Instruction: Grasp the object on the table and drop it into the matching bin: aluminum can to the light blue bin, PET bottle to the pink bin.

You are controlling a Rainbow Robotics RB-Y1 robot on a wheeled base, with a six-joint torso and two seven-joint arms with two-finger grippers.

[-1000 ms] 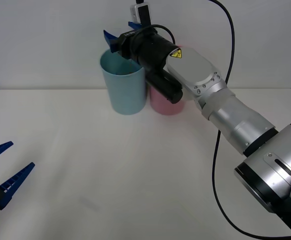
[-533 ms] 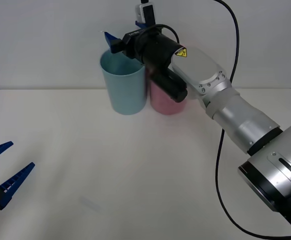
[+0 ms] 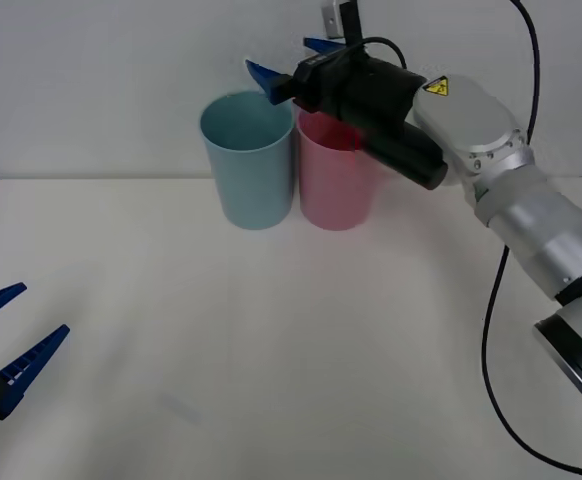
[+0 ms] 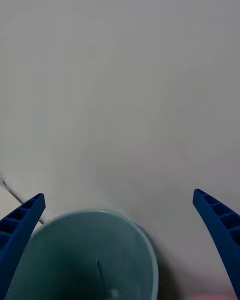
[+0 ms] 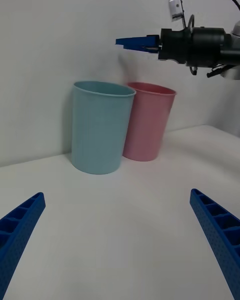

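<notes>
The right end effector has started to move right, but its fingertips are still above the light blue bin, its blue fingers spread apart with nothing between them. A second ago it sat right over the light blue bin's mouth. The red can is not on the worktop; judging by that, it has probably gone into the light blue bin, though its dim inside reveals no can for certain. Both bins stand touching at the worktop's far edge. The left end effector waits, fingers apart, at the near left corner. The drop looks complete.
</notes>
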